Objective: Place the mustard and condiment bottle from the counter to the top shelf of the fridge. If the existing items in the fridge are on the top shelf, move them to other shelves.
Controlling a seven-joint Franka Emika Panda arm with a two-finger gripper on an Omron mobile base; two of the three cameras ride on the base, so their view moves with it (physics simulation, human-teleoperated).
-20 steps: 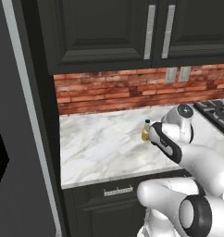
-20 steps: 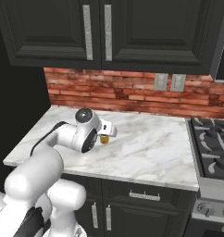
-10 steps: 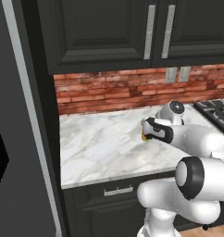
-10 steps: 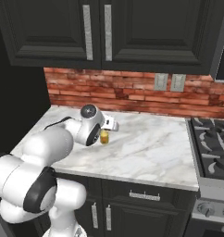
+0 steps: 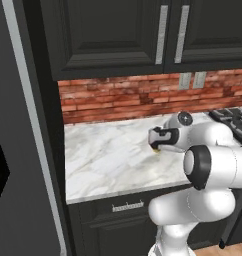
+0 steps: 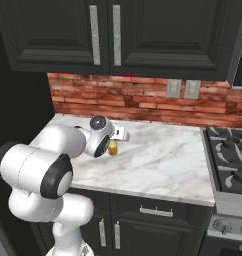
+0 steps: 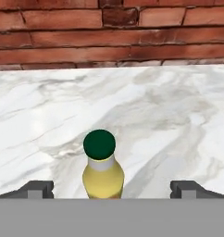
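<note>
Jaws spread wide, nothing clamped. In the hand view both dark fingertips (image 7: pixel 37 189) sit far apart at the bottom edge, and the gripper (image 7: pixel 112 190) is lined up on the mustard (image 7: pixel 102 169).

Mustard: small pale-yellow squeeze bottle, smooth, tapering up to a white collar and a round dark-green cap. It stands upright in the gap between the tips, a bit closer to the one at the view's left, touching neither.

Under it is the counter (image 7: pixel 178 115), a glossy white marble slab with grey veins. Beyond the bottle, a red brick backsplash (image 7: pixel 109 32) with dark mortar lines.

From the right base view the mustard (image 6: pixel 113 147) sits just beside the hand, mid-counter. Dark panelled cabinets (image 6: pixel 103 30) with silver bar handles hang above, and the gas stove (image 6: pixel 233 162) is well off to the side.
</note>
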